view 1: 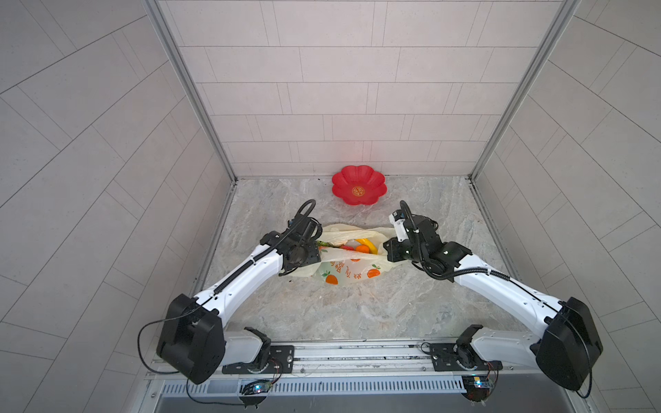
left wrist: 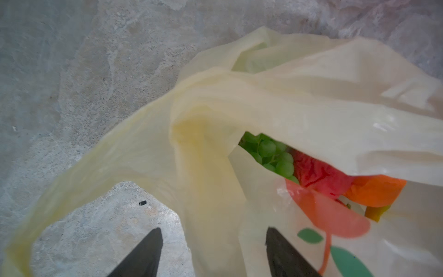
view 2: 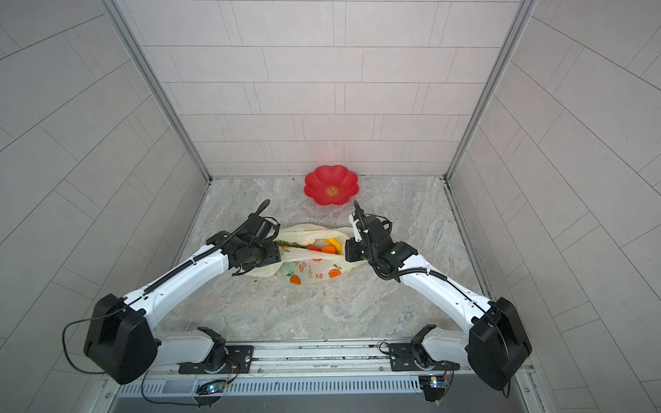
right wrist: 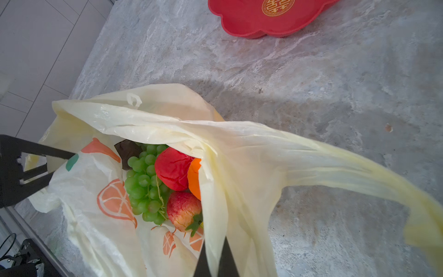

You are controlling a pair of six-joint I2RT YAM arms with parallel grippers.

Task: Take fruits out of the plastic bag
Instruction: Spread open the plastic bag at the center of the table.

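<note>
Now, plastic bag: it lies on the bench between the two arms, with its mouth gaping upward.
Left tool: the fingers are apart. One stands over the bench inside a handle loop, the other against the printed side of the bag. A band of plastic passes between them and is not squeezed.
Right tool: the fingers are together, clamped on a strip of the bag at the opposite side of the mouth.
Fruits: those that show are inside the bag. The green grape bunch touches the red piece. The orange is just beside the red piece, half under the plastic. The strawberry lies close to the right tool. The dark purple-brown piece is partly hidden by the grapes. The banana shows in both top views.
Red dish: it stands at the far edge of the bench, apart from the bag.
</note>
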